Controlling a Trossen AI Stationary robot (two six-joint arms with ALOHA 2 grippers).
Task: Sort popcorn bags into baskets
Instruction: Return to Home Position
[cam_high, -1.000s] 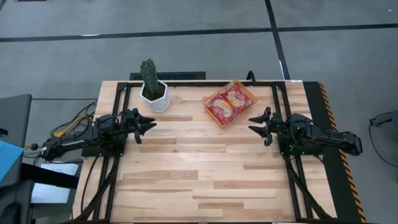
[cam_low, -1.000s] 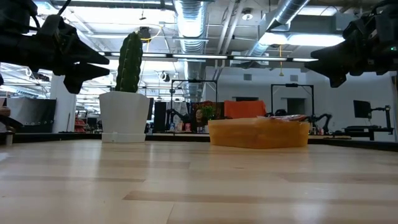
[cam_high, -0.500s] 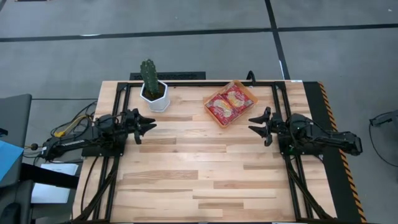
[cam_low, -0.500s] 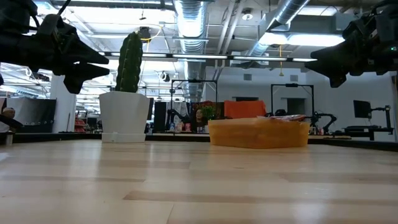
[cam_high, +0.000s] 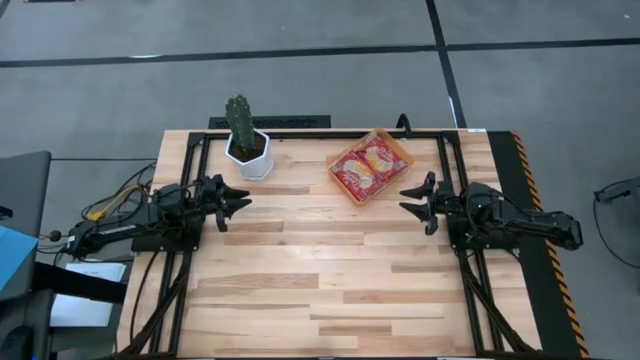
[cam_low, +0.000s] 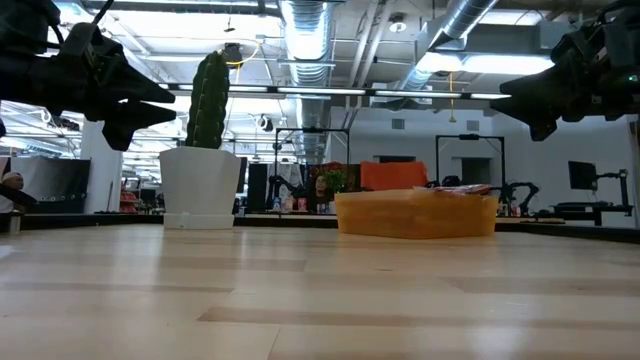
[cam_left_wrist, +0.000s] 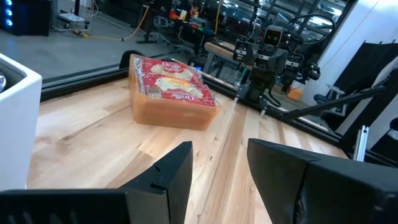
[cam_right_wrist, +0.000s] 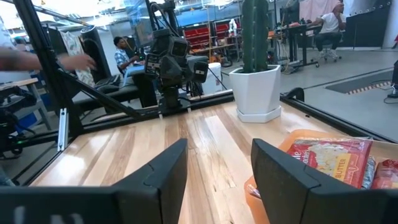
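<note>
A wooden table (cam_high: 300, 270) seen from above, with a dark robot arm at each side. No packets lie loose on the bare wood.

An orange tray (cam_left_wrist: 171, 115) sits near the right gripper, ahead of it and off to one side, and well apart from the left gripper across the table. A white cactus pot (cam_high: 248, 155) stands near the left gripper, off to one side of its fingers.

The popcorn bags (cam_high: 367, 166) lie stacked flat inside the tray, red with cream panels, two showing on top.

The left gripper (cam_high: 243, 201) hangs above the table edge with its fingers spread and nothing between them. The right gripper (cam_high: 404, 200) mirrors it on the opposite side, also spread and empty. Both point toward the table's middle.

The bags look light, thin and bendable, with glossy wrapping that is probably slippery and loose contents that would shift. A pinch across a short edge of the topmost bag seems the safest hold. A hard squeeze might crush it.

The bags beneath the top layer are hidden, so the count cannot be told. From table height only a sliver of wrapping shows above the rim. The right wrist camera cuts off part of the tray.
</note>
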